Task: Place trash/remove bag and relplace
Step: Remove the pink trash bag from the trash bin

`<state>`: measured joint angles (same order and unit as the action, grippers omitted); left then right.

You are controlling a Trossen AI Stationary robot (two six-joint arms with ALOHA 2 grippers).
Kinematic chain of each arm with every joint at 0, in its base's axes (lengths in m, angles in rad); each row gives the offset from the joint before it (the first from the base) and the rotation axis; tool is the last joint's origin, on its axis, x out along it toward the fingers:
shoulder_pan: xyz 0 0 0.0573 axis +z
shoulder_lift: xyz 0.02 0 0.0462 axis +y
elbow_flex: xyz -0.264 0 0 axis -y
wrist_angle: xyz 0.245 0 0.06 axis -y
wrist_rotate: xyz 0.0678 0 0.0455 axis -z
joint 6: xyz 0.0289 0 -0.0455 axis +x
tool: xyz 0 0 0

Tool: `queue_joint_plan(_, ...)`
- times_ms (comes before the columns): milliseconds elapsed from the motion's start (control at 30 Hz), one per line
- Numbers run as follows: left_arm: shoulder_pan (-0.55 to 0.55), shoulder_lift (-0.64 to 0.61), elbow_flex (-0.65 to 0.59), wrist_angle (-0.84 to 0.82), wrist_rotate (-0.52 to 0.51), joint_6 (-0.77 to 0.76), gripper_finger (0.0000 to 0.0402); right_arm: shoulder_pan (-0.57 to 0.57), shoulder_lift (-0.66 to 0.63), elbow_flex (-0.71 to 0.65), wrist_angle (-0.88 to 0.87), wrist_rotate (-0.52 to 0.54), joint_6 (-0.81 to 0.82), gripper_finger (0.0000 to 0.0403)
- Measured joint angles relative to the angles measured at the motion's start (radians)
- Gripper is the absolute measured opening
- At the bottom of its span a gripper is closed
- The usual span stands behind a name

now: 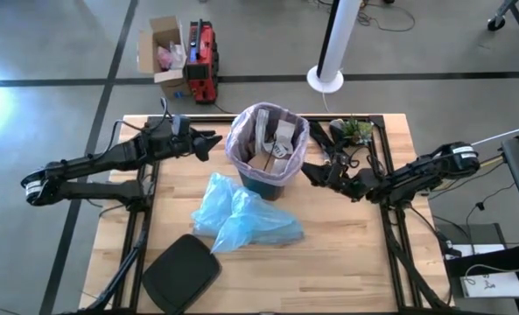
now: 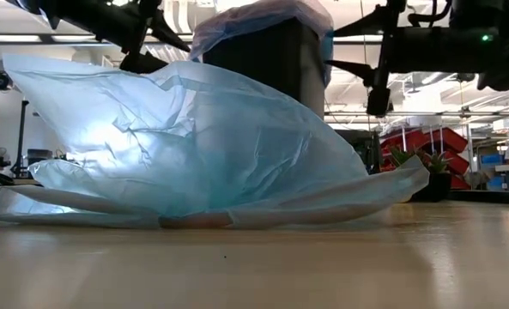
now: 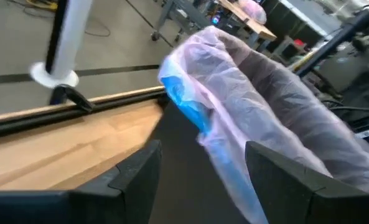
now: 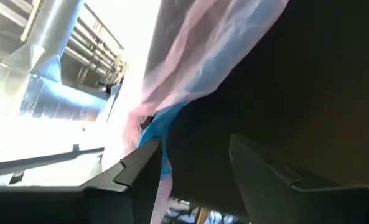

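From above, my left gripper (image 1: 213,140) sits just beside the left side of the bin (image 1: 268,171), fingers apart and holding nothing, while my right gripper (image 1: 310,171) waits close against the bin's right side, likewise parted and empty. The bag (image 1: 241,131) lines the bin, its pinkish rim folded over the top, and the trash (image 1: 275,149) — brown and white paper pieces — lies inside it. A light blue plastic bag (image 1: 241,214) is heaped on the wooden table (image 1: 347,254) just in front of the bin, and a black lid (image 1: 182,273) lies nearer the front edge, to the left. At table height, the blue bag (image 2: 194,146) fills most of the sight, with the dark bin (image 2: 271,60) rising behind it under its pale liner (image 2: 263,17). Through my left wrist, the two dark fingers (image 3: 134,180) stand spread — the liner's rim (image 3: 246,99) with its blue drawstring (image 3: 184,99) lies just ahead, not between them. Through my right wrist, the fingers (image 4: 140,174) are parted too, with the dark bin wall (image 4: 284,81) and the liner's hanging edge (image 4: 203,56) close ahead.
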<state>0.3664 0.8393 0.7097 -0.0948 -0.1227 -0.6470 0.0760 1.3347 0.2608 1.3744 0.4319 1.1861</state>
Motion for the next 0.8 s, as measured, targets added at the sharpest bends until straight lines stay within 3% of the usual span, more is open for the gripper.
queue_joint_plan(167,-0.002,0.000,0.000,0.110,0.161,-0.003,0.0220,0.029,-0.026,-0.036,-0.004,0.039,0.013,0.0186)
queue_joint_plan(533,-0.010,0.006,0.000,0.234,0.179,-0.003,0.0218,0.020,-0.007,-0.010,-0.029,0.036,-0.004,0.0256)
queue_joint_plan(633,-0.010,0.013,0.000,0.235,0.184,-0.003,0.0217,0.016,0.018,-0.002,-0.030,0.090,0.025,0.0256)
queue_joint_plan(800,-0.010,0.026,0.000,0.238,0.184,-0.003,0.0210,0.017,0.022,0.000,-0.029,0.092,0.026,0.0226)
